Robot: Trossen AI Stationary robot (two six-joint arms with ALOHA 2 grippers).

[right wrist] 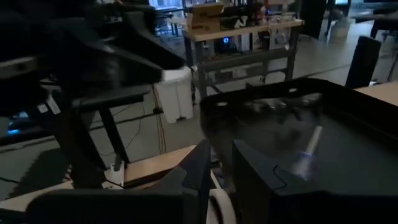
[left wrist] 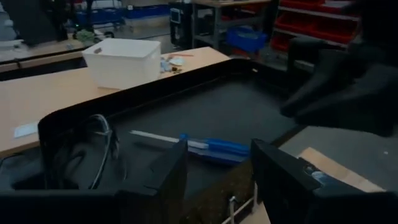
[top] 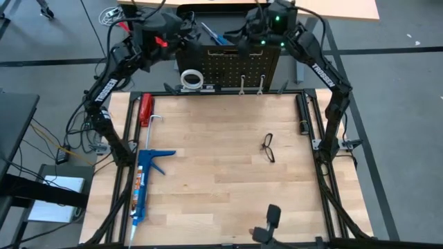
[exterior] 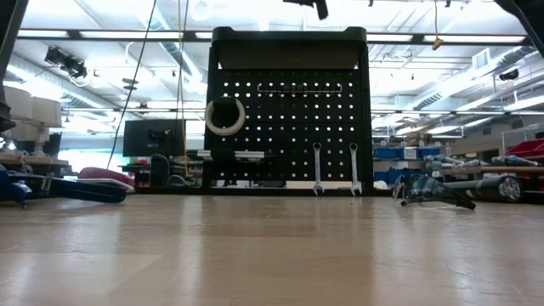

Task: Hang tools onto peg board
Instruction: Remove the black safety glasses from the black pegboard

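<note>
**A:** Start with the fingers. What are they doing?

**B:** The left gripper (left wrist: 219, 163) has its fingers part open with nothing in them. It is poised right above the blue-handled screwdriver (left wrist: 217, 149). The right gripper (right wrist: 222, 152) has its fingers drawn close, with a slim gap between them and nothing in it. Both grippers are high up at the top of the peg board (top: 232, 66), the left at its left end and the right near its middle.

**A:** Where exactly is the screwdriver?

**B:** It lies flat in the shallow black tray (left wrist: 56, 118) on top of the peg board. I see nothing else in the tray but a pair of glasses at its left end.

**A:** How much is hung so far?

**B:** The white tape roll (exterior: 224, 116) sits on a peg at the upper left of the panel. The two silver wrenches (exterior: 317, 168) hang side by side low on its right half. I'd call that roughly halfway.

**A:** And what is left?

**B:** The screwdriver looks like the step in hand. One pair of safety glasses (top: 268, 147) lies out on the tabletop (top: 221, 187), well apart from the board. I can't find the pen-like tool. The blue caulking gun (top: 144, 183) and the red-handled tool (top: 145, 108) rest along the left edge.

**A:** Any other containers?

**B:** There is a white bin (left wrist: 121, 62) on a table beyond the rig, but I can't see what is in it.
</note>
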